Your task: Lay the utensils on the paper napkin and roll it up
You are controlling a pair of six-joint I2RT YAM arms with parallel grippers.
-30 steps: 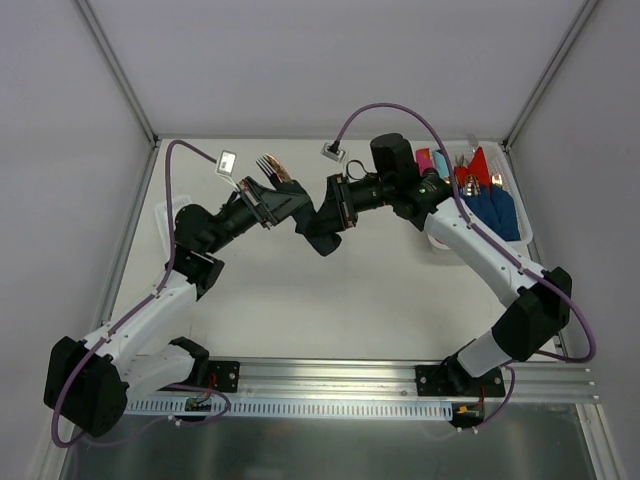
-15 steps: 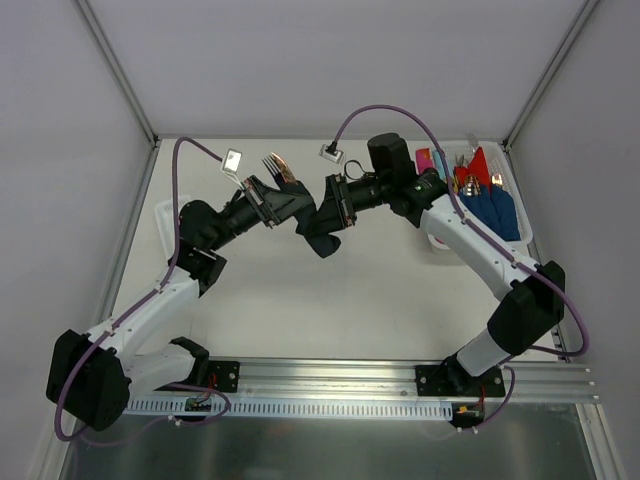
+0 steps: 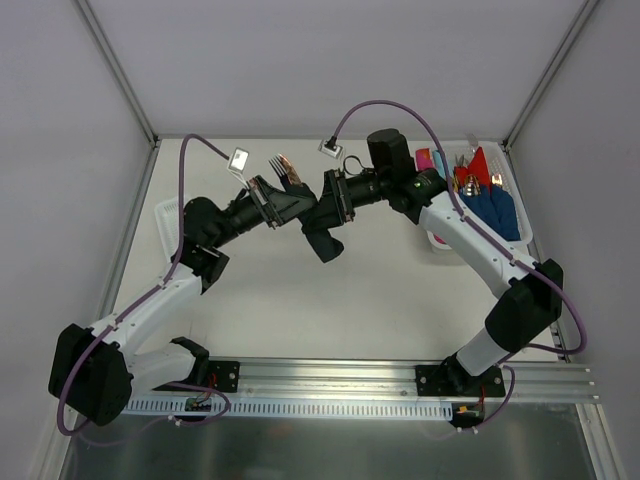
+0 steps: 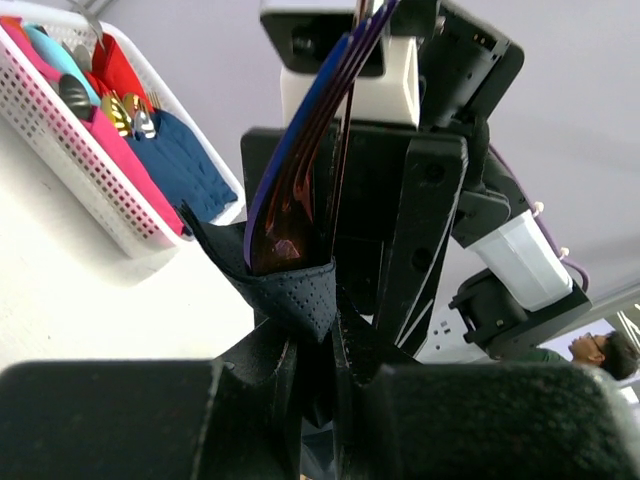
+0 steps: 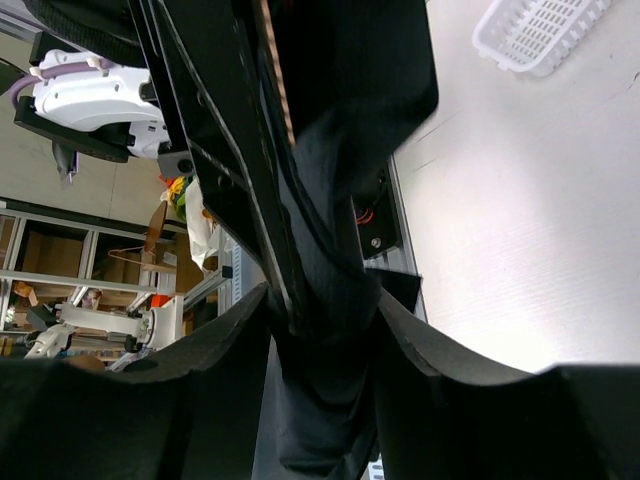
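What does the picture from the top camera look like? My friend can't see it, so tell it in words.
Two robot arms meet above a white table, the left gripper pinching one dark paper napkin wrapped around utensils, the right gripper partly open around it. A white basket of red and blue napkins sits far right.
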